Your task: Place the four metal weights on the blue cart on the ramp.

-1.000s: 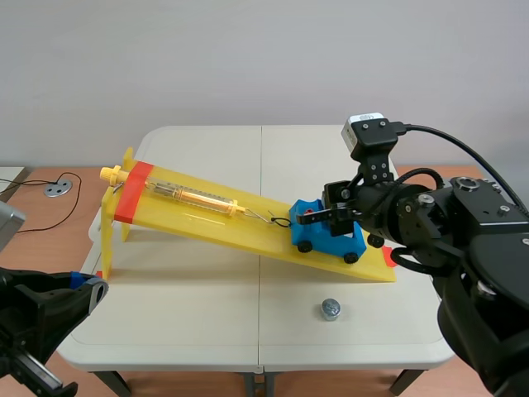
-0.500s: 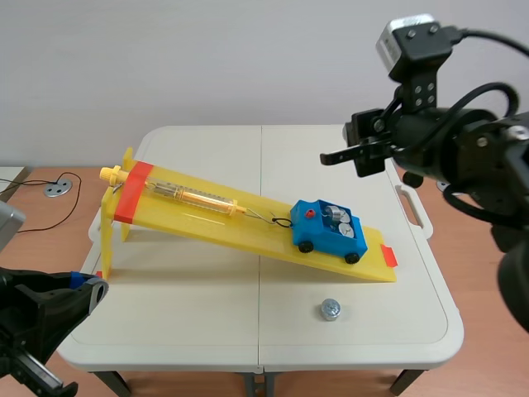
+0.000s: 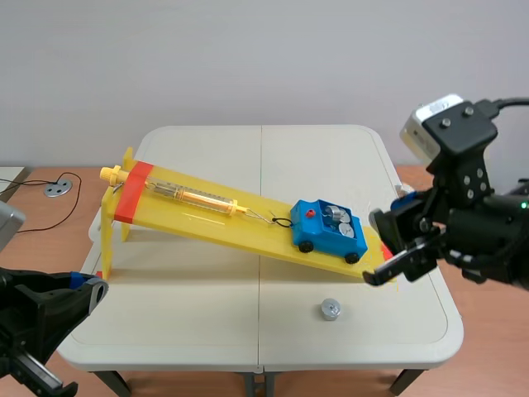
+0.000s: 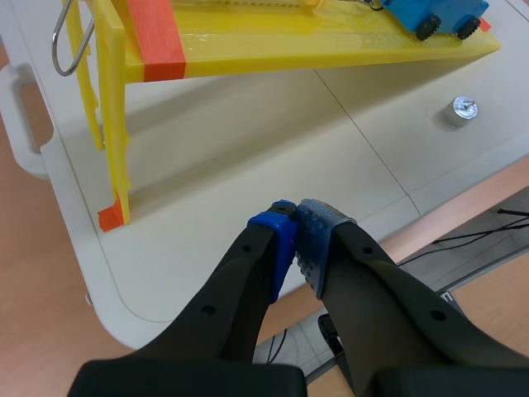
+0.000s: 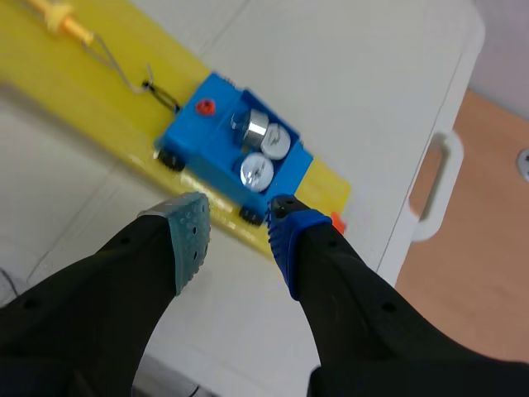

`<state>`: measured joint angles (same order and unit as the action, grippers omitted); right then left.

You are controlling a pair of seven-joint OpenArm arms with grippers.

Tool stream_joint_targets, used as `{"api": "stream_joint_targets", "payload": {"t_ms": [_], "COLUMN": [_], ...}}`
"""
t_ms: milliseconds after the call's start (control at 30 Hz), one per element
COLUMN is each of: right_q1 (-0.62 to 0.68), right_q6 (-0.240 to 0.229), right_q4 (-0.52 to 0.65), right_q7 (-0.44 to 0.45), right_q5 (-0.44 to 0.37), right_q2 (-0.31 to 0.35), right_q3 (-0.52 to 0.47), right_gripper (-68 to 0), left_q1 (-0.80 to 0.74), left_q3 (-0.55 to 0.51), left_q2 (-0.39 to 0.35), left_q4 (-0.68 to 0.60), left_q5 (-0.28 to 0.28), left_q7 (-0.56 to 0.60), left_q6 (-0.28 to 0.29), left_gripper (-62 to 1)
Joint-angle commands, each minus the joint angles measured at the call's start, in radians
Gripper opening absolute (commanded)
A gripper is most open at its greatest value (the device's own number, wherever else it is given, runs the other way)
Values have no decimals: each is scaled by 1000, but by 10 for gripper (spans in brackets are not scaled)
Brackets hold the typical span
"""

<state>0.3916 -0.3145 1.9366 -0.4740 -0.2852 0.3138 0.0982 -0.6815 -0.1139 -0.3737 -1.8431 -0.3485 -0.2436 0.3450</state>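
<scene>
Three weights [image 5: 257,170]: seated in the blue cart [image 3: 328,231], low on the yellow ramp [image 3: 207,217].
Fourth weight [image 3: 331,309]: alone on the table [image 3: 207,314] near the ramp's foot, not yet loaded.
Spring scale [image 3: 198,197]: hooked to the cart, likely what keeps it from rolling down.
Right gripper [image 5: 238,225]: fingers spread, empty, above the ramp's lower end, seemingly poised for the last weight.
Left gripper [image 4: 295,227]: pads pressed together on nothing, parked by the table's near edge, out of the way.

- Thick matte-black right fingers [image 5: 124,273], tipped with dotted pads [image 5: 190,233], one grey-green, one blue
- Left fingers [image 4: 240,289] likewise black, pads blue and grey-blue
- Behind the right fingers, grey-white camera box [image 3: 436,124] trailing a black cable [image 3: 508,102]
</scene>
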Motion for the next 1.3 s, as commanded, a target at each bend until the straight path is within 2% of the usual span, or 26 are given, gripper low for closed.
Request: {"api": "stream_joint_targets", "payload": {"t_ms": [0, 133, 300, 467, 733, 1000, 1267], "right_q1": [-30, -17, -31, -73, -164, -222, -245], "right_q6": [-1, -1, -1, -35, -42, -41, -23], "right_q4": [72, 32, -82, -200, -331, -434, -508], "right_q7": [106, 129, 204, 251, 320, 335, 356], "right_q5": [-40, -33, -2, 21, 104, 152, 174], "right_q2": [32, 29, 12, -24, -47, -107, -134], "right_q3": [-23, -23, -18, -11, 73, 132, 148], "right_gripper": [-484, -484, -484, -484, -484, -484, -484], "left_q1": [20, 20, 20, 20, 20, 20, 20], "left_q3": [-10, -10, -10, -10, -10, -10, -10], "left_q2": [-4, -4, -4, -4, -3, -3, -3], "left_q4": [-72, -72, -72, -72, -72, -72, -72], "left_q5": [-51, -51, -51, -51, -51, -51, -51], "left_q7": [85, 86, 85, 85, 85, 85, 85], "left_q6": [29, 29, 29, 29, 29, 29, 29], "left_gripper": [-580, -580, -580, -580, -580, -580, -580]}}
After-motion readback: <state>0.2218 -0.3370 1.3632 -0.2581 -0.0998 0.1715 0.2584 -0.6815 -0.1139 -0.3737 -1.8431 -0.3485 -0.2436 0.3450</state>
